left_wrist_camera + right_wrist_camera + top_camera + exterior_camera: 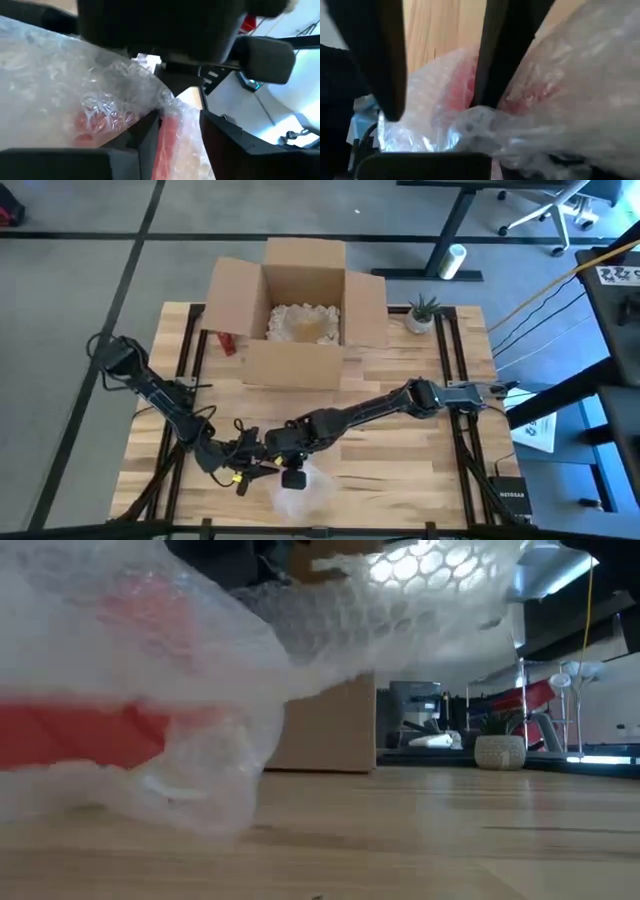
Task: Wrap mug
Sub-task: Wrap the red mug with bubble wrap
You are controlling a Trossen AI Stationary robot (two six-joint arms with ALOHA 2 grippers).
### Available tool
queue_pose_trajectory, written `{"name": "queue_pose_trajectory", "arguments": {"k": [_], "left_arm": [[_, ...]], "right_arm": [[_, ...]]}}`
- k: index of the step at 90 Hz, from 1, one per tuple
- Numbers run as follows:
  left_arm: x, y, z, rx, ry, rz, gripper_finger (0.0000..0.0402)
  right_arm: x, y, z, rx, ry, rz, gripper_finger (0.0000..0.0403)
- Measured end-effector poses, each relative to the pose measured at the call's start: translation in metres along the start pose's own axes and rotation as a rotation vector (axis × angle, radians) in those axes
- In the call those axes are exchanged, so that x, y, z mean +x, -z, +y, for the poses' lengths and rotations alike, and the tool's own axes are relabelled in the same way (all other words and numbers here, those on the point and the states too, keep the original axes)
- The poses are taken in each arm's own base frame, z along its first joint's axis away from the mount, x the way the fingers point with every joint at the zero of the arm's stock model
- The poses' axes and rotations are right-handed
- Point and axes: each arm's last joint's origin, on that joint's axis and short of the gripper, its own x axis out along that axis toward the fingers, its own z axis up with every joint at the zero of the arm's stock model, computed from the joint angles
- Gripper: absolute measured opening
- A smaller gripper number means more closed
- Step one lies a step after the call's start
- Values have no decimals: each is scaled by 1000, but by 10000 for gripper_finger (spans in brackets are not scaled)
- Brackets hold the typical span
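Observation:
A red mug (80, 735) lies on its side near the table's front edge, covered in clear bubble wrap (305, 492). A flap of the wrap (420, 585) rises above it in the low view. My left gripper (258, 460) comes in from the table's left and is shut on the wrapped mug (167, 142). My right gripper (290, 465) reaches in from the right, close above the bundle. It stands open in its wrist view (440, 107), with wrap and red mug showing in the gap. My left gripper has a red strip of the mug (169, 137), covered by bubble wrap, between its two fingers (145, 135). Which part of the mug this is does not show. The bundle rests on the table. My right gripper touches the bubble wrap (480, 117) with one fingertip (487, 95); the other finger stands apart from it.
An open cardboard box (300, 310) with packing filler stands at the back centre. A small potted plant (422, 315) is at the back right and a red object (228, 342) is left of the box. Bare wood lies to the right of the bundle.

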Motion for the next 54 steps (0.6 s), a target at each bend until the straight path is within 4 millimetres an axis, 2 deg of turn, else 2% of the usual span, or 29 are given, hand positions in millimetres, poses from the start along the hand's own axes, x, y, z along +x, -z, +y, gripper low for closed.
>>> {"name": "queue_pose_trajectory", "arguments": {"k": [19, 54], "left_arm": [[-11, 9, -10, 38, 44, 26, 128], [-51, 10, -22, 30, 29, 35, 128]], "right_arm": [[0, -3, 2, -16, -16, -37, 0], [-1, -9, 3, -25, -35, -89, 0]]}}
